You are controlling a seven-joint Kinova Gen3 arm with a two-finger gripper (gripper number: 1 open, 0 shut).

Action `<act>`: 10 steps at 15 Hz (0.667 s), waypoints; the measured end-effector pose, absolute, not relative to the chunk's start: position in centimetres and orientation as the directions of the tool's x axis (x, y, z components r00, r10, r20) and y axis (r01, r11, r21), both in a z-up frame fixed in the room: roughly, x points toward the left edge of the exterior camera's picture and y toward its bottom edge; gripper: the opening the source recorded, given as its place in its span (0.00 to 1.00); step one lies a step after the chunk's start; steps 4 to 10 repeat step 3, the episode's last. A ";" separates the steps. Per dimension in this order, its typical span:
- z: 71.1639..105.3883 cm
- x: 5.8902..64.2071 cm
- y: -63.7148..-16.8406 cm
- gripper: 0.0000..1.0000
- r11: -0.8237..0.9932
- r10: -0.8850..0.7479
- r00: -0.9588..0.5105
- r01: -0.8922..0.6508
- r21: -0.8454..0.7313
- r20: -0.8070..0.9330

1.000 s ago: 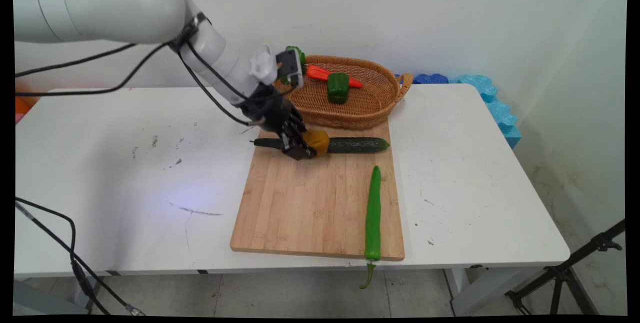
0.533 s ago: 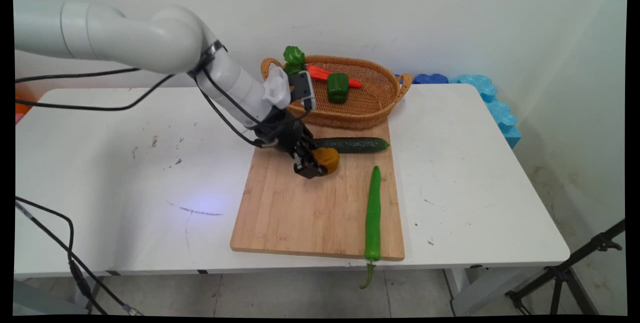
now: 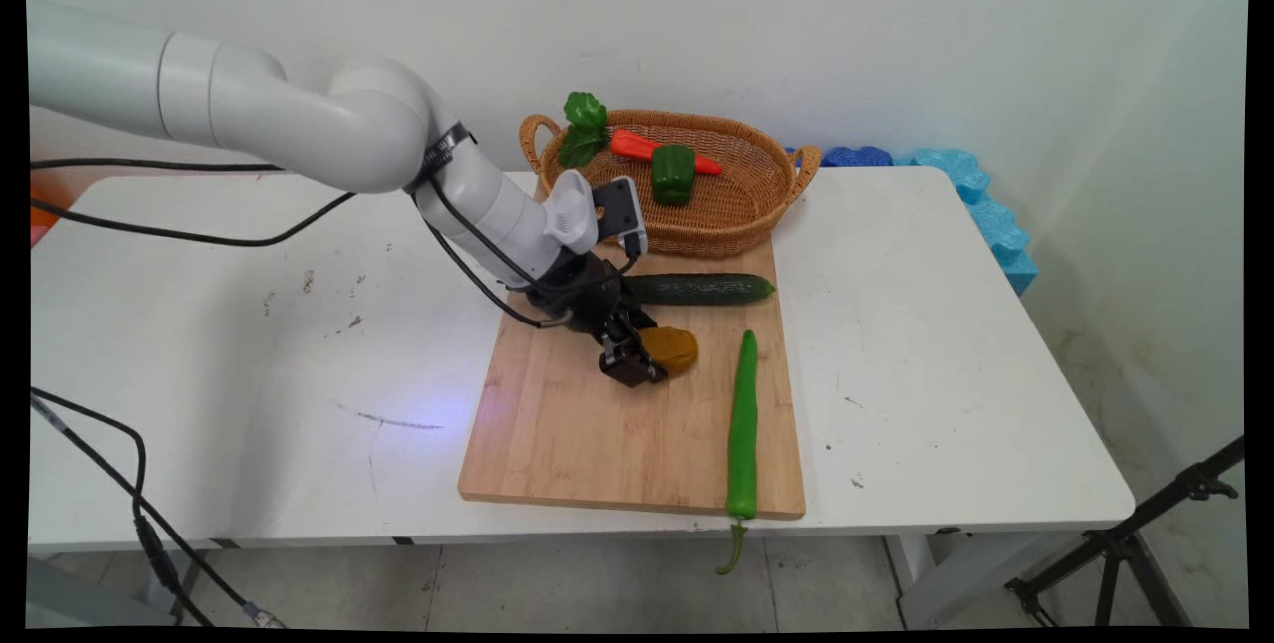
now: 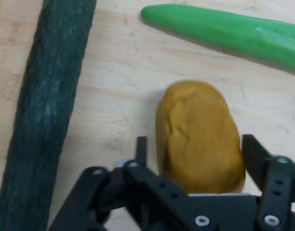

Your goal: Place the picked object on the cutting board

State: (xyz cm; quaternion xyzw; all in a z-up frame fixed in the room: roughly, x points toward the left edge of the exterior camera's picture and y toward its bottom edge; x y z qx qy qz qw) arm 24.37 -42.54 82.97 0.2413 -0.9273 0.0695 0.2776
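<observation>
You are looking at a pale wooden cutting board point(image 3: 597, 434) showing fine matt grain. The brown potato point(image 4: 200, 137) is looking dull and faintly creased; the dark cucumber point(image 4: 44, 115) is showing a rough, ridged skin; the long green pepper point(image 4: 234, 33) is gleaming, smooth and plastic-like. The fingers point(image 4: 141, 149) are appearing as matt black plastic. The basket point(image 3: 742, 215) is showing woven wicker, and the white surface point(image 3: 249, 324) is looking scuffed.

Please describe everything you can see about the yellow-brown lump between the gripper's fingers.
The potato is an oval, yellow-brown lump with a smooth, slightly dented matt skin; whether it is real or a toy cannot be told. It lies on the wooden cutting board, between the dark cucumber and the long green pepper, apart from both. The gripper is round its near end, one finger on each side. In the hand view a narrow gap shows beside the left finger only.
</observation>
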 end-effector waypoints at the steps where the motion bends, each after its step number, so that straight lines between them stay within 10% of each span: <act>1: 82.8 24.3 -42.5 1.00 0.874 -0.408 -0.730 -0.486 0.004 0.549; 10: 82.5 24.1 -42.4 1.00 0.875 -0.406 -0.730 -0.485 0.003 0.549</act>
